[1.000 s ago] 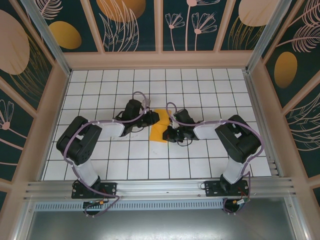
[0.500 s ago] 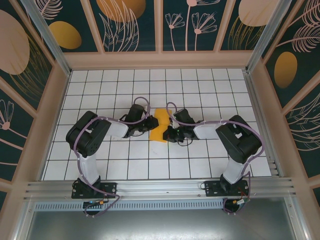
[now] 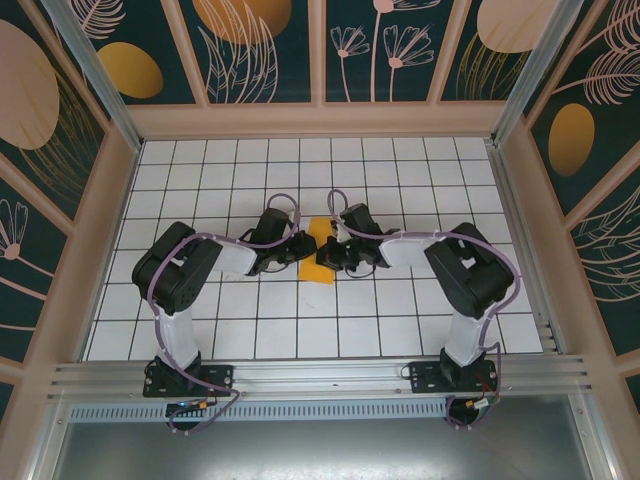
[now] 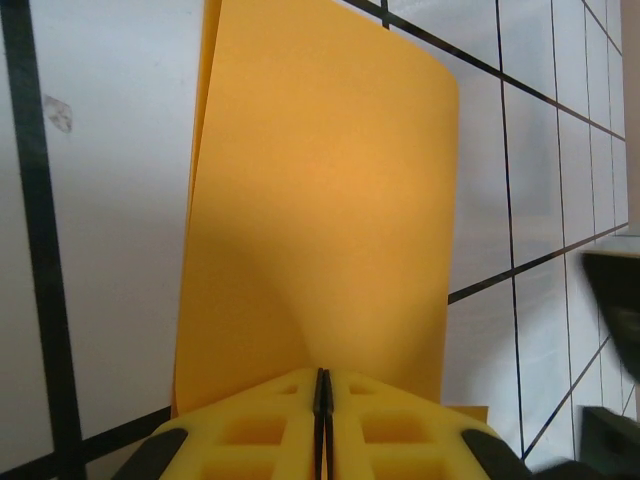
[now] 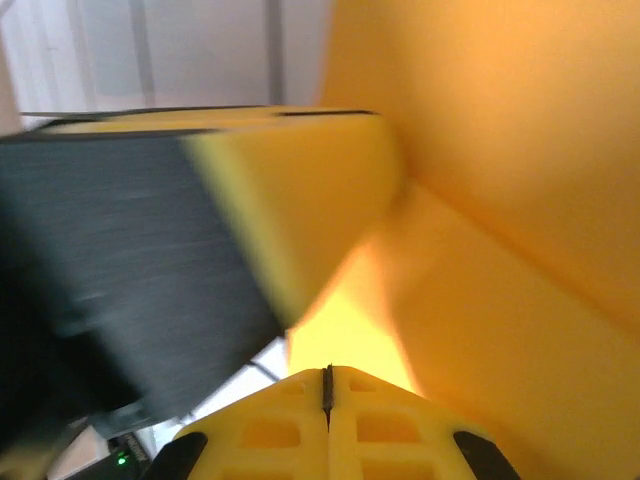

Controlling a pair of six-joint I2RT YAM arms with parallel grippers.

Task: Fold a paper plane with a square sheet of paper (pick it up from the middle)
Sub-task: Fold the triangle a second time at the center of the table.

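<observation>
At mid-bench, the partly folded sheet of paper (image 3: 318, 251) runs near-to-far, pressed down under the left fingertips and pinched between closed right fingers (image 5: 262, 432), equally near.

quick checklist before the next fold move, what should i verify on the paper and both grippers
1. Left gripper slightly open, pressing down on the paper sheet: ok.
2. Right gripper shut, with the sheet rising from its fingertips: ok.
3. Sheet doubled over, with two layers showing along its left edge in the left wrist view: ok.
4. Sheet lying flat on the table: not ok, it looks bowed.
5. Edges lined up: cannot tell, because the grippers cover much of it from above.
6. Clearance between the grippers: cannot tell, they sit very close in the top view.
</observation>
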